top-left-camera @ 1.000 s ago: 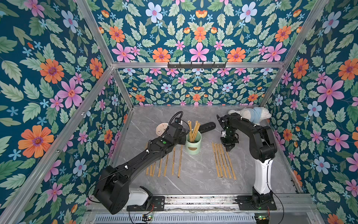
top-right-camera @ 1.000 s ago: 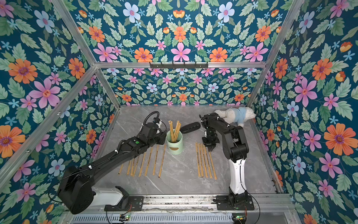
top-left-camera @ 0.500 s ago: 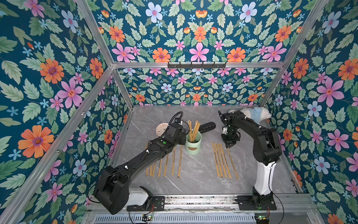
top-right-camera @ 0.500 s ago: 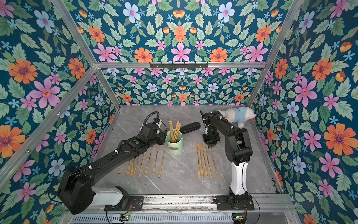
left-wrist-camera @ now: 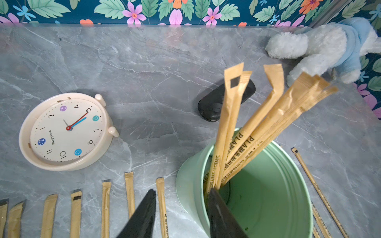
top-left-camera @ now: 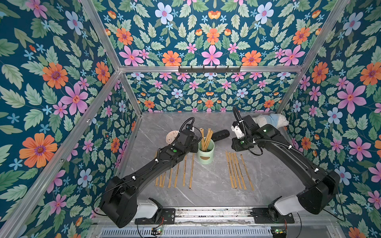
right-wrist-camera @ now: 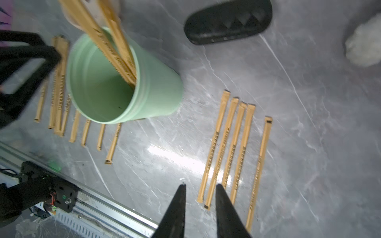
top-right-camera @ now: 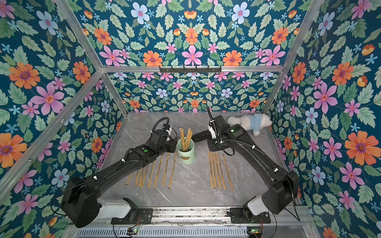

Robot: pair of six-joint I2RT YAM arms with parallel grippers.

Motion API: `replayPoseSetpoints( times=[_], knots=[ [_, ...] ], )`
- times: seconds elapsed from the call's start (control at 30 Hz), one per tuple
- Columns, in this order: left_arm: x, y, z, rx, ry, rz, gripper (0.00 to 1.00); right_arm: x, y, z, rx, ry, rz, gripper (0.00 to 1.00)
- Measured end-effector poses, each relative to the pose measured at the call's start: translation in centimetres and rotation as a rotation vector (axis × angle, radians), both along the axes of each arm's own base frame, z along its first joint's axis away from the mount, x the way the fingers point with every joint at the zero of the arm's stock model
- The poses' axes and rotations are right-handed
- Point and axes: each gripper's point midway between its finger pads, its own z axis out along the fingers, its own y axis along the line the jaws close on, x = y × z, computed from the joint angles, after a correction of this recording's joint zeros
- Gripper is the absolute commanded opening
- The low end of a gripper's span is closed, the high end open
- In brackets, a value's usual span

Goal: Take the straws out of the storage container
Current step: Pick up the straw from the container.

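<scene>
- While most of the straws (right-wrist-camera: 237, 148) already lie flat on the grey marble table (top-left-camera: 206, 195), the task is judged about two thirds done.
- Clock directions are read as in a top view: twelve o'clock is the back wall, and the hub is the storage container (top-left-camera: 206, 152), a mint-green canister standing upright near the table's centre.
- Done: five straws lie side by side in a neat row at about four o'clock of the container. About eight more lie in a looser row at about seven o'clock, partly hidden under the left arm.
- Left to do: five or so straws stand leaning inside the container, and their tops fan out well above its rim toward twelve o'clock.
- The left gripper (left-wrist-camera: 181, 190) sits at nine o'clock of the container. Its jaws are partway apart and straddle the rim, one finger inside and one outside. Whether they pinch the wall cannot be told.
- The right gripper (right-wrist-camera: 201, 186) hovers above the table at about three o'clock of the container, near the five-straw row. Its jaws are slightly apart and hold nothing.
- Likely next step: the empty gripper reaches into the standing bunch for another straw.
- Other items: a round clock (left-wrist-camera: 66, 129) lies at ten o'clock, a black case (right-wrist-camera: 226, 20) at one o'clock, and a plush toy (top-right-camera: 249, 122) in the back corner at two o'clock.
</scene>
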Motion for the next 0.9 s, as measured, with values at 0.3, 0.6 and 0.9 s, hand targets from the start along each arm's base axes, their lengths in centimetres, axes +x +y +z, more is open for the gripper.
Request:
replayPoseSetpoints(
  times=[0.3, 0.6, 0.9],
  knots=[
    [0.0, 0.1, 0.5, -0.01, -0.009, 0.004, 0.45, 2.8, 5.6, 1.8, 0.112, -0.158, 0.064, 0.31],
    [-0.1, 0.1, 0.4, -0.009, -0.007, 0.008, 0.45, 5.5, 8.3, -0.8, 0.122, -0.124, 0.066, 0.28],
    [-0.3, 0.4, -0.2, 0.002, 0.002, 0.011, 0.45, 6.9, 9.9, -3.4, 0.121, -0.081, 0.072, 0.24]
  ],
)
